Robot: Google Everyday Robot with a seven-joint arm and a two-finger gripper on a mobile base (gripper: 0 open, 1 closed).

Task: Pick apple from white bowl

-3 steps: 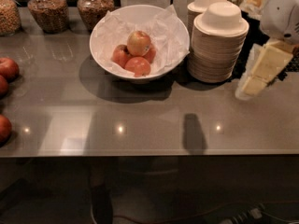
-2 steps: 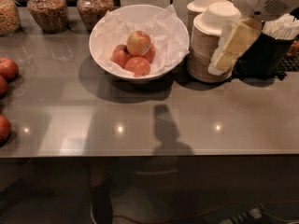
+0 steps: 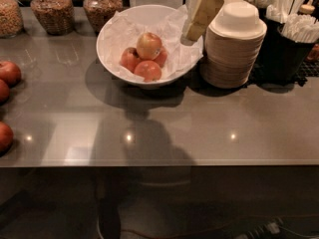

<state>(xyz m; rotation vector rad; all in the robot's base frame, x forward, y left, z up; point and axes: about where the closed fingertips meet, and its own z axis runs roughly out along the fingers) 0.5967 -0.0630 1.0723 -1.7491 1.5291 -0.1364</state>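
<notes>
The white bowl (image 3: 110,59) stands at the back middle of the grey counter, lined with crinkled white paper. The pale yellowish-orange apple (image 3: 149,46) with a red blush sits on top of three deeper red-orange apples (image 3: 148,70) inside it. My gripper (image 3: 202,15) comes in from the top edge, above the bowl's right rim and up and to the right of the pale apple. It does not touch any apple.
A stack of cream disposable bowls (image 3: 234,46) stands right of the white bowl, just beside the gripper. Dark cups of cutlery and straws (image 3: 294,39) fill the back right. Three jars (image 3: 102,6) line the back left. Dark red apples (image 3: 7,73) lie at the left edge.
The gripper has moved left from beyond the stack of cream bowls to above the white bowl's right rim. The apples have not moved.
</notes>
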